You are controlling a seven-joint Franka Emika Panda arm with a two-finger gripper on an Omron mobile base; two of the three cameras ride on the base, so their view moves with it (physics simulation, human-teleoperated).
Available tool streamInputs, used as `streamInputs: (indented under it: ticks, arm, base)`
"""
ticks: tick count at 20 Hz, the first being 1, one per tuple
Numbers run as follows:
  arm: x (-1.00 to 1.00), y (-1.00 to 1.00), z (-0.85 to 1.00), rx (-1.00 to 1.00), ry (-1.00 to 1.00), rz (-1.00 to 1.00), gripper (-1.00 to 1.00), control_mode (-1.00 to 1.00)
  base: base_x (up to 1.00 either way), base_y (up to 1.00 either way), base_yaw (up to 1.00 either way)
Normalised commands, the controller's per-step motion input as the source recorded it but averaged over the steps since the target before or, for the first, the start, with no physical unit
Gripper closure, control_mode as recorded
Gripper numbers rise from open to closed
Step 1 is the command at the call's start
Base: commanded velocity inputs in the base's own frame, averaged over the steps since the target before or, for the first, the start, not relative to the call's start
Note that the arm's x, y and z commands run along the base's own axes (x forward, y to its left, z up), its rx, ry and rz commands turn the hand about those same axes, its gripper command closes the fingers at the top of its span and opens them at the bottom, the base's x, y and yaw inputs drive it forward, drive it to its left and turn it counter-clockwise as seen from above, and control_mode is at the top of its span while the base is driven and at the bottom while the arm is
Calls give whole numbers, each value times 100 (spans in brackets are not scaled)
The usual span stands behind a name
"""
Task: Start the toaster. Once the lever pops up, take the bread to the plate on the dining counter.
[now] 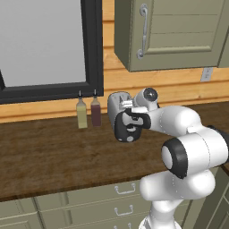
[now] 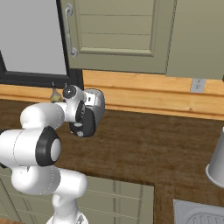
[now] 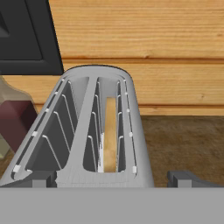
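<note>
The silver two-slot toaster (image 1: 116, 101) stands on the dark wood counter against the wall, its black end face (image 1: 121, 132) toward me. From above, the toaster (image 3: 78, 131) has the pale bread (image 3: 110, 131) standing deep in its right slot. My gripper (image 1: 134, 118) hovers open just above the toaster's near end, with a fingertip (image 3: 188, 178) wide on each side and nothing between them. From the right, the toaster (image 2: 97, 103) sits just behind my hand. I cannot make out the lever behind my hand. The plate and the dining counter are out of view.
Two slim bottles, one olive (image 1: 82, 114) and one dark red (image 1: 95, 112), stand just left of the toaster under the black window frame (image 1: 91, 49). A wall cabinet (image 1: 174, 31) hangs overhead. A sink corner (image 2: 197, 212) and a pale grey object (image 2: 216, 162) lie to the right.
</note>
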Motion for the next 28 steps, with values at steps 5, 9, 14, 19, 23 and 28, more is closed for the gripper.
streamInputs:
  ticks: [5,9,14,19,23,28]
  arm:
    - [0,0,0,0,0,0,-100,-100]
    - [0,0,0,0,0,0,-100,-100]
    - [0,0,0,0,0,0,-100,-100]
    - [0,0,0,0,0,0,-100,-100]
    - [0,0,0,0,0,0,-100,-100]
    - [0,0,0,0,0,0,-100,-100]
  base:
    - [0,0,0]
    - [0,0,0]
    - [0,0,0]
    - [0,0,0]
    - [0,0,0]
    - [0,0,0]
